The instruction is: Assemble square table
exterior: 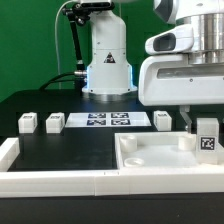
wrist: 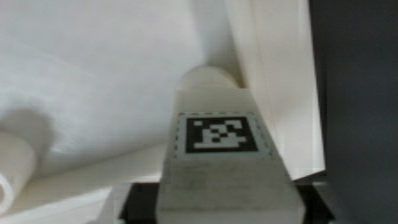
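Three short white blocky plastic legs (exterior: 27,123) sit loose on the matt black bench (exterior: 70,150), beside the flat marker board (exterior: 105,121). A fourth leg (wrist: 219,135), smooth-faced with a black-and-white tag, is pinched upright in the claw (wrist: 219,200). It stands over the right-hand corner of the large white square plastic slab with raised rim (exterior: 150,158), which lies at the exterior view's right.
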### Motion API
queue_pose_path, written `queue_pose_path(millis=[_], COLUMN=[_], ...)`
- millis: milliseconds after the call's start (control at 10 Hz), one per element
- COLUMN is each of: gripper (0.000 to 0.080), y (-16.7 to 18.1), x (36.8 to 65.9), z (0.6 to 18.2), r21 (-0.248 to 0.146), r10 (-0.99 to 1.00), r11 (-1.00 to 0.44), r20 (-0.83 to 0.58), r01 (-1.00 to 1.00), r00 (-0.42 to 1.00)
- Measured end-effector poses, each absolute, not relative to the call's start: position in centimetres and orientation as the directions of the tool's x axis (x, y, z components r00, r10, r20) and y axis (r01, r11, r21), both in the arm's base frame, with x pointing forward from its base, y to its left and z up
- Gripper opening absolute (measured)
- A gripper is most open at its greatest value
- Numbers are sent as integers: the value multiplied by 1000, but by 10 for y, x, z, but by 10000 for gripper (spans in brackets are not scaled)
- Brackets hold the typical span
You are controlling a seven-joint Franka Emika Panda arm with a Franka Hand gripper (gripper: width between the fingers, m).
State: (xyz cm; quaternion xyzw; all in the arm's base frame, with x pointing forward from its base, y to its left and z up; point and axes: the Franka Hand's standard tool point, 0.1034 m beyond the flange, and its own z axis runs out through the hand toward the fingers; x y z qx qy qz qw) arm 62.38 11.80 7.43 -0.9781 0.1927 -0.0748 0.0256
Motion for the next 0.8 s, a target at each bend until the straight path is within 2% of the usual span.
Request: queue_pose_path(millis=[400, 700, 800], gripper=[292, 292, 294], y=[116, 117, 117], x=[623, 621, 620], z=[74, 74, 73], r21=[-119, -138, -144], r10=[-659, -847, -911], r11=[-752, -531, -412], r20=[120, 82, 64], r01=[-648, -836, -900], r00=[743, 524, 407])
